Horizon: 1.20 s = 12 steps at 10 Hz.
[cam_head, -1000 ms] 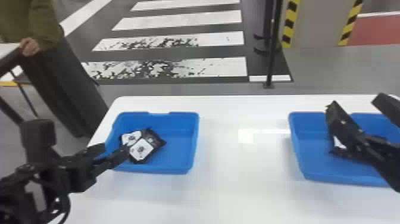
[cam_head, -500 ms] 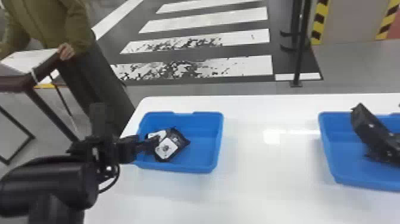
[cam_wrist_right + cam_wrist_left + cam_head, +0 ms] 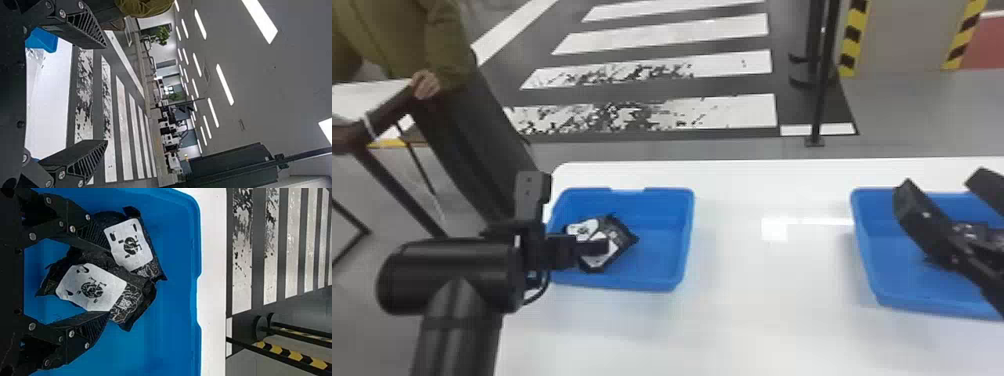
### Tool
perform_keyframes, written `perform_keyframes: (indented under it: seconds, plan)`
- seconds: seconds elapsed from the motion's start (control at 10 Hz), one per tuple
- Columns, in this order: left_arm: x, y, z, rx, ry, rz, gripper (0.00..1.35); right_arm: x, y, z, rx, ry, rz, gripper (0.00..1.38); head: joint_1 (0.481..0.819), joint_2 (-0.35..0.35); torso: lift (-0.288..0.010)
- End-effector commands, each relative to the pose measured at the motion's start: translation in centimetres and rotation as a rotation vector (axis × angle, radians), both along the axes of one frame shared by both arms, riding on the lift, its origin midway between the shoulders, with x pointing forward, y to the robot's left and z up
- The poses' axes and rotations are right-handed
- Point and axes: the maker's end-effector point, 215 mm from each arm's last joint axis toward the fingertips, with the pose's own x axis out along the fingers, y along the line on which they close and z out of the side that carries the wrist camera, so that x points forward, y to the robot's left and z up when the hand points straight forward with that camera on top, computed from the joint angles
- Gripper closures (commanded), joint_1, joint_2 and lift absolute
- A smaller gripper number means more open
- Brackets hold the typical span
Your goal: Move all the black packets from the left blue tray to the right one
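Note:
Over the left part of the left blue tray (image 3: 657, 275), my left gripper (image 3: 599, 247) reaches down at two overlapping black packets (image 3: 622, 240) with white labels. In the left wrist view the gripper (image 3: 109, 281) is open: one packet (image 3: 92, 288) lies between its fingers, the other (image 3: 129, 244) beside it, partly under the upper finger's tip. My right gripper (image 3: 944, 182) is open above the right blue tray (image 3: 897, 295); in the right wrist view nothing is between the fingers of the gripper (image 3: 106, 94). Dark material in the right tray is mostly hidden behind that arm.
Both trays stand on a white table (image 3: 757, 300), well apart, with bare tabletop between them. Beyond the far edge are the floor with white stripes and a black post (image 3: 822, 75). A person stands behind the table at the left, a hand on a dark rail (image 3: 387, 112).
The head view has shifted. My left gripper has moved rightward from the tray's left side to over the packets. The packets look unmoved, and the right gripper stays above its tray.

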Motion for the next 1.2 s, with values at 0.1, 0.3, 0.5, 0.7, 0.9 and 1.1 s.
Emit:
perform_keyframes:
  seconds: [0.1,0.3,0.5,0.7,0.9,1.1]
  plan:
    - [1.2,0.0,-0.8,0.007,0.025,-0.003,0.51,0.1,0.2,-0.2,0.013,0.005,0.010,0.18,0.695,0.245,-0.140]
    - [1.2,-1.0,-2.2,-0.011,0.076,-0.014,0.66,0.2,0.4,-0.4,0.030,0.009,0.020,0.18,0.695,0.242,-0.140]
    - [0.4,-1.1,-4.0,-0.023,0.142,-0.012,0.82,0.1,0.6,-0.4,0.037,0.012,0.024,0.19,0.695,0.234,-0.140]
    - [-0.6,-0.7,-5.7,-0.005,0.205,-0.012,1.22,0.1,0.6,-0.7,0.048,0.019,0.028,0.19,0.695,0.237,-0.140]
    - [-0.6,-1.2,-4.4,-0.051,0.149,-0.021,1.15,0.1,0.7,-0.8,0.052,0.020,0.032,0.20,0.695,0.246,-0.140]
    - [-1.4,-2.0,0.9,-0.075,0.019,-0.036,1.15,0.1,0.8,-0.6,0.053,0.018,0.035,0.20,0.695,0.242,-0.140]
